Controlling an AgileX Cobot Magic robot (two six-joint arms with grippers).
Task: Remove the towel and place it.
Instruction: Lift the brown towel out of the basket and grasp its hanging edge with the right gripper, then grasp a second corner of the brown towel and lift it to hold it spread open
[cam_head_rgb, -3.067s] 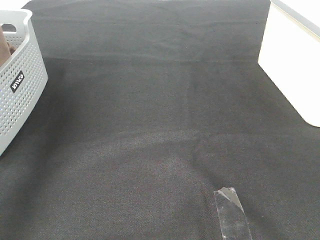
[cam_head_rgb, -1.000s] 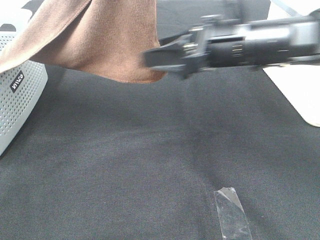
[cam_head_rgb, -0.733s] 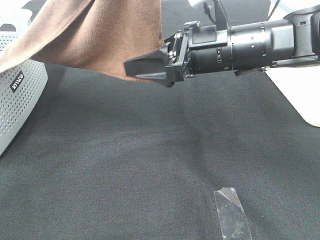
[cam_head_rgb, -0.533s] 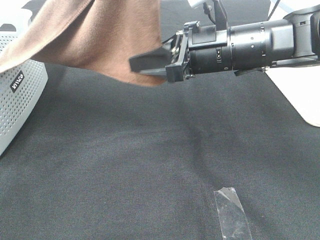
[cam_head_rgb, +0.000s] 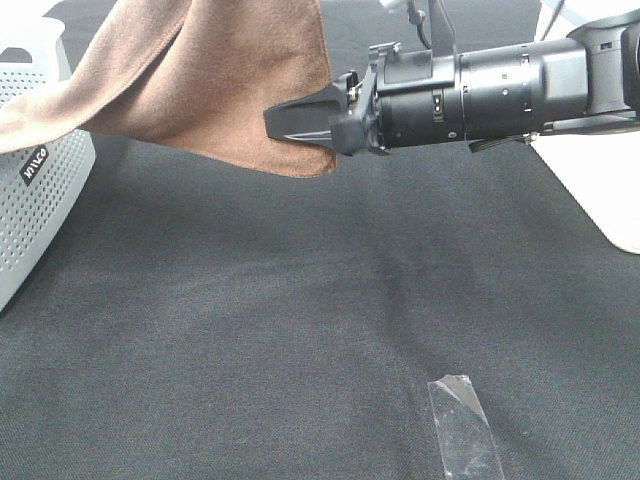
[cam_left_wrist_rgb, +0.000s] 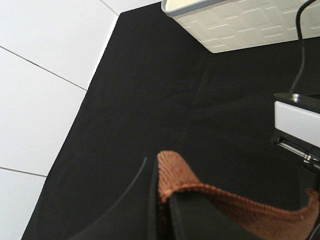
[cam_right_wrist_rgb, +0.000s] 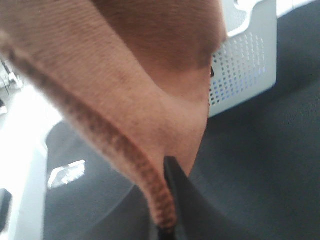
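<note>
- Towel (cam_head_rgb: 220, 80), upper left of the high view: reddish-brown cloth, matt, with a soft short nap. The wrist views show a ribbed, stitched hem.
- Surface (cam_head_rgb: 300, 300): black woven cloth, matt, with a fine grainy weave and faint creases.
- Basket (cam_head_rgb: 45, 190), left edge: white plastic, smooth, pierced with small holes.
- Arm (cam_head_rgb: 500, 90), upper right: black casing with a dull sheen. The fingers (cam_head_rgb: 300, 112) are black, matt and smooth.
- Tape strip (cam_head_rgb: 463, 432), lower right: clear, glossy film.
- Bin (cam_head_rgb: 585, 150), right edge: white, smooth, plastic-looking.
</note>
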